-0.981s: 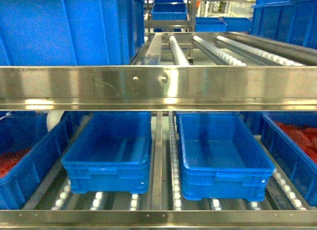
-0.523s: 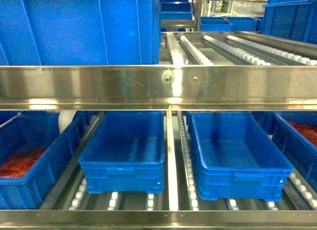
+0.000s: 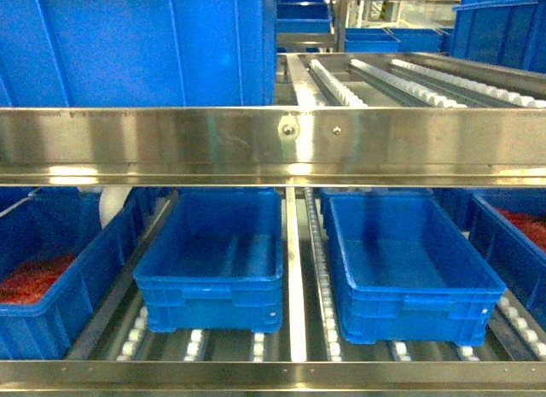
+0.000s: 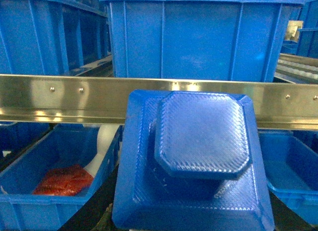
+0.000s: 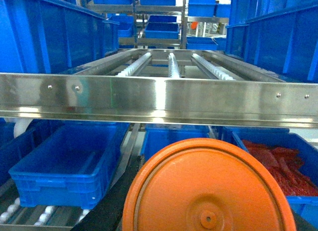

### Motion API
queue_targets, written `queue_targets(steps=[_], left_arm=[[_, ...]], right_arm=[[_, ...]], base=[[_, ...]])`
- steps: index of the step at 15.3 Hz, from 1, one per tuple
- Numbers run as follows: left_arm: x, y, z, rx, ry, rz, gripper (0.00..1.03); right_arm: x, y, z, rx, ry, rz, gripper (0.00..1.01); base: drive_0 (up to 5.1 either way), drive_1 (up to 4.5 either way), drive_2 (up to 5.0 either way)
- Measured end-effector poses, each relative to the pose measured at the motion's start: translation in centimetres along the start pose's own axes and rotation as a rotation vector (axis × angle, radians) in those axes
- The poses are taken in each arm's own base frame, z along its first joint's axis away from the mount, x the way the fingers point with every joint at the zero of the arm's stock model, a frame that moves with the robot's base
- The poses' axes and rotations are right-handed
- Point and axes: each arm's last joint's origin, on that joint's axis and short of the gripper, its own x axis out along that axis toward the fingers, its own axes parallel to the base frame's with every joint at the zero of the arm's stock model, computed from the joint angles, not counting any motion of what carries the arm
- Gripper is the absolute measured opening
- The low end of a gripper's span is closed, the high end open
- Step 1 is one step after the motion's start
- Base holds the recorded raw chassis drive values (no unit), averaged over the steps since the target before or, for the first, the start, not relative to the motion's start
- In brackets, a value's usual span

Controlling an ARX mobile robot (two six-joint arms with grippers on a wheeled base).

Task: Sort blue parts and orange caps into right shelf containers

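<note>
Head view: no gripper or arm in frame. 2 empty blue crates sat side by side on the lower roller shelf, left crate (image 3: 212, 256) and right crate (image 3: 408, 269), long axes running front-to-back, open tops up, a metal divider rail (image 3: 295, 277) between them w/ a narrow gap each side. Steel crossbar (image 3: 273, 145) ran full width above the crates' front edges, so access to the crates was thru the slot under the bar. Outer crates at both ends held red stuff: left one (image 3: 51, 269), right one (image 3: 516, 243), both cropped. Tall big blue box (image 3: 136, 47) on upper level, left; upper roller lanes (image 3: 409, 81) to its right were bare.

Left wrist view: 1 blue part (image 4: 194, 161) filled the near foreground, right at the left gripper; square stepped piece, octagon-ish raised face pointing toward the camera, broad base below. Left gripper was most likely clamped on the part. Part was in front of and below the crossbar, outside the shelf.

Right wrist view: 1 orange cap (image 5: 208, 189) close up at the right gripper, flat round face toward the camera, small center hub low on it. Gripper most likely closed on the cap. Cap was below the crossbar, ahead of the crates.
</note>
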Motion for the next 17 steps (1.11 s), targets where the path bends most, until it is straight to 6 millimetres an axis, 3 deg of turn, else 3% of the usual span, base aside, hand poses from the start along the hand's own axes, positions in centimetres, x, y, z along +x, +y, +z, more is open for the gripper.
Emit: queue_targets(steps=[17], left_arm=[[0.00, 0.00, -0.02, 0.000, 0.002, 0.000, 0.43]], right_arm=[[0.00, -0.01, -0.01, 0.007, 0.002, -0.003, 0.44]], base=[[0.0, 0.00, 0.0]])
